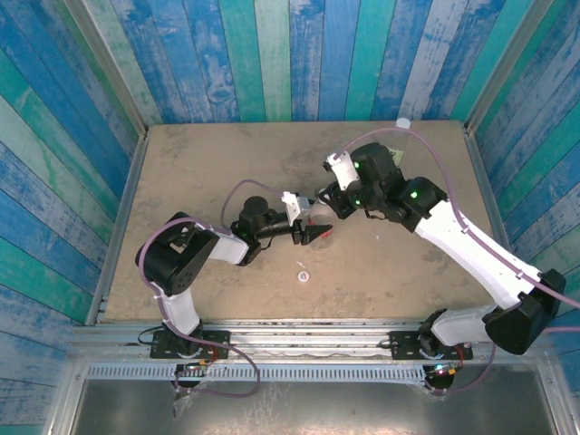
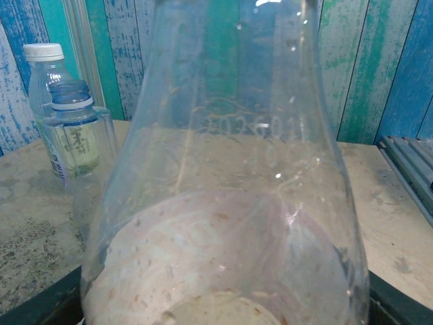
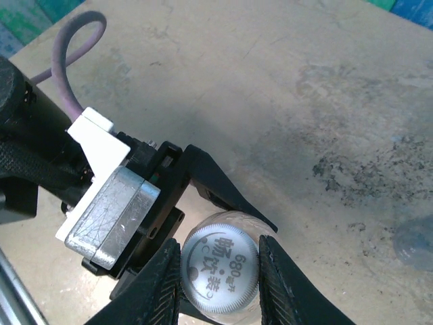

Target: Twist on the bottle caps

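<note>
The clear bottle (image 2: pixel 223 169) stands upright near the middle of the table (image 1: pixel 181 181), its neck pointing up and cut off by the frame. From above, its body hides under the white cap (image 3: pixel 220 271), which the right fingers (image 3: pixel 159 288) pinch. The left fingers (image 3: pixel 223 193) clasp the bottle below.

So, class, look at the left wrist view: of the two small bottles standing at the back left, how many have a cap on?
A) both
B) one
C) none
B: the rear bottle wears a white cap, while the front bottle has an open neck.
</note>
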{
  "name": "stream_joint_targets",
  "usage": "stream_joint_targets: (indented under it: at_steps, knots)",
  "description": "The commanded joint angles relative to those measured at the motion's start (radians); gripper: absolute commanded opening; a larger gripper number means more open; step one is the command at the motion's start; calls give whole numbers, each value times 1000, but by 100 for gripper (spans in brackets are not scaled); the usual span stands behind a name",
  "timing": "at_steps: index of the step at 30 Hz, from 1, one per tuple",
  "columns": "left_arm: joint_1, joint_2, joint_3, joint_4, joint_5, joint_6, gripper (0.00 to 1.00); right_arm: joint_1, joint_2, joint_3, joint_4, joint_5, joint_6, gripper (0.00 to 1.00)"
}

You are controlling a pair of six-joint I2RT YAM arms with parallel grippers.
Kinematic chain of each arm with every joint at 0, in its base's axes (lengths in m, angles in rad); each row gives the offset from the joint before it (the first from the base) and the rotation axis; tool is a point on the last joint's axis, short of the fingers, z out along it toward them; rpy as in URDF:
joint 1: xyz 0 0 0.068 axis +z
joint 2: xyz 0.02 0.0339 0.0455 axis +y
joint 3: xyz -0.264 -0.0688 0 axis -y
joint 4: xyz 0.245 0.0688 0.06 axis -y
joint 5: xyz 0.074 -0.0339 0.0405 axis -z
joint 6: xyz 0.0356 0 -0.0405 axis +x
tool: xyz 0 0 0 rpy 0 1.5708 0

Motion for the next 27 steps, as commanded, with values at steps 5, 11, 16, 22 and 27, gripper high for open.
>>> stream_joint_targets:
  at_steps: [5,11,16,22,27]
  knots:
    - [8,50,9,-91,-25,-27,71,24,-53,-26,39,-95,30,24]
    - [12,34,16,-142,71,10,71,-18,-57,22,-38,-182,-226,23]
    - [12,19,21,-180,69,27,71,-85,-29,50,-59,-299,-300,23]
    - [12,18,27,-187,61,27,71,-87,-1,61,-79,-294,-317,24]
    - [13,31,32,-173,60,18,71,-87,-6,62,-49,-263,-263,24]
